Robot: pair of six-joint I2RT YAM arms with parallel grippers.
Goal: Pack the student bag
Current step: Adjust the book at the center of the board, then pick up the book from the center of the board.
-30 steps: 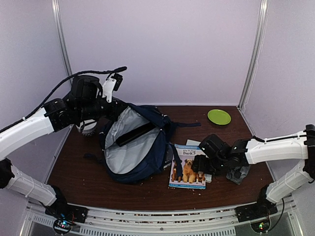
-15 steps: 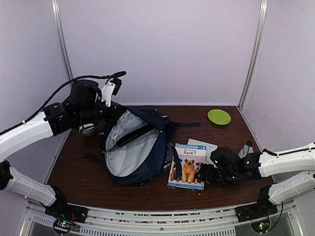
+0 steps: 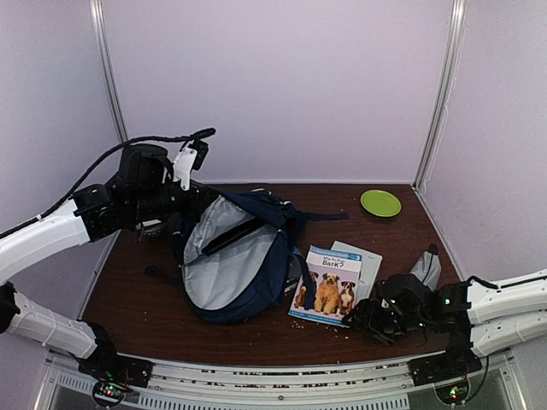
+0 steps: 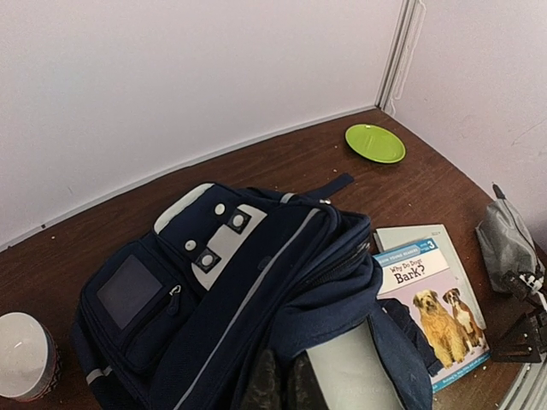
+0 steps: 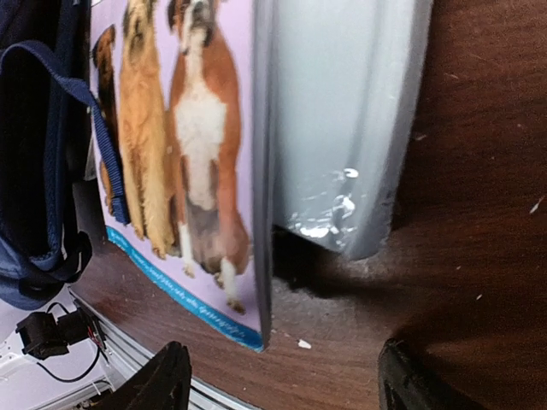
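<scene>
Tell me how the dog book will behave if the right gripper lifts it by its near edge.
The dog book looks thin and soft-covered, so it would probably droop from one edge. Its smooth printed cover may slip. A backpack strap crosses one side and might drag.

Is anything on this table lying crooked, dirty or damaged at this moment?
Yes. The dog book lies crooked on a grey book, with a strap of the student bag across its corner. Small crumbs litter the table. The grey book has white marks, scuffs or glare, I cannot tell.
</scene>
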